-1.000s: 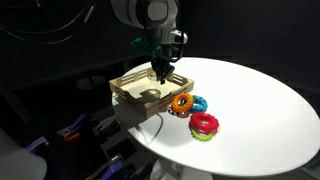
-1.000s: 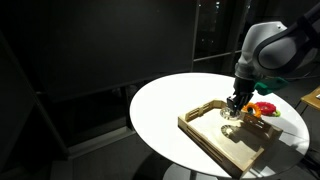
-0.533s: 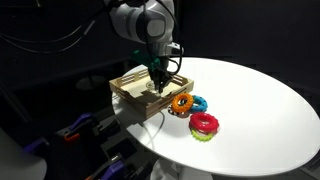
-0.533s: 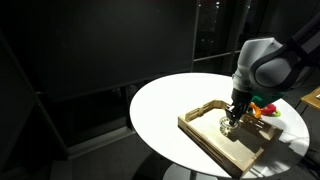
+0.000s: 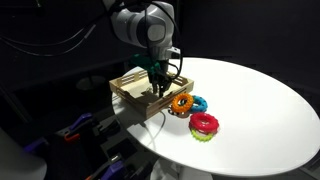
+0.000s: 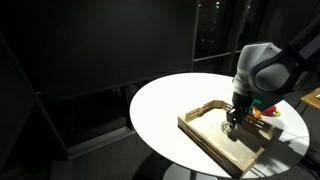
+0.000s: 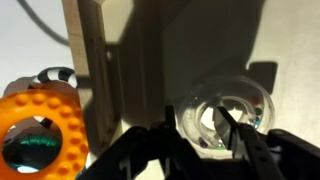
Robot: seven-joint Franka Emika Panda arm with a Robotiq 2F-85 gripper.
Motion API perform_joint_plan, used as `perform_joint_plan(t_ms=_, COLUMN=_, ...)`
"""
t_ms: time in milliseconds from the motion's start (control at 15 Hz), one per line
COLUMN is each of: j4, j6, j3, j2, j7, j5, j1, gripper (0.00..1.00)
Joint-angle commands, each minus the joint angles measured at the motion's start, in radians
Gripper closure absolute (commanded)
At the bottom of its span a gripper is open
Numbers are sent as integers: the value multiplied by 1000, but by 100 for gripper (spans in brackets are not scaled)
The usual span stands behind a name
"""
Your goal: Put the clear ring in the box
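Lowering: the gripper [image 5: 157, 87] had sunk from above the box [image 5: 124, 86] to its floor.
Jaws: partly open, astride the rim of the clear ring [image 7: 245, 100]; whether they still gripped it was unclear.
Ring: resting on the box floor.
Meaning: probably only release remained.

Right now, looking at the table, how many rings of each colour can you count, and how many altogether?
Clear ring: 1, lying in the box
Orange ring: 1
Blue ring: 1
Red ring: 1
Green ring: 1
Black-and-white ring: 1
Total: at least 6 rings seen. A green edge shows under the red ring; it is another ring.
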Motion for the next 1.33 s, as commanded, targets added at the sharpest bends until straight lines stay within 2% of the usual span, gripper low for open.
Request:
perform_joint_plan(t_ms=0, j4=7, j6=-11, j3=-16, j2=-5, j7=22, j5=-21, j1=11, gripper=25)
perform_joint_plan(t_ms=133, j4=5, j6=-21, j3=-8, j2=-17, j7=7, j5=-6, j1=0, gripper=8)
perform_joint_plan(t_ms=200, j4=3, j6=-25, j3=-6, j2=-24, j7=2, j5=-2, j1=-4, gripper=2)
perform_joint_plan(t_ms=267, j4=1, j6=-36, j3=-2, j2=-33, j7=-6, j5=4, j1=-11, gripper=0)
perform_joint_plan(t_ms=667, j4=-15, j6=-148, j3=31, j2=-122, j7=-97, j5=78, j1=-72, gripper=0)
perform_joint_plan(t_ms=1267, j4=-18, j6=-392, j3=-2, j2=-299, j7=-156, j5=69, j1=-106, gripper=0)
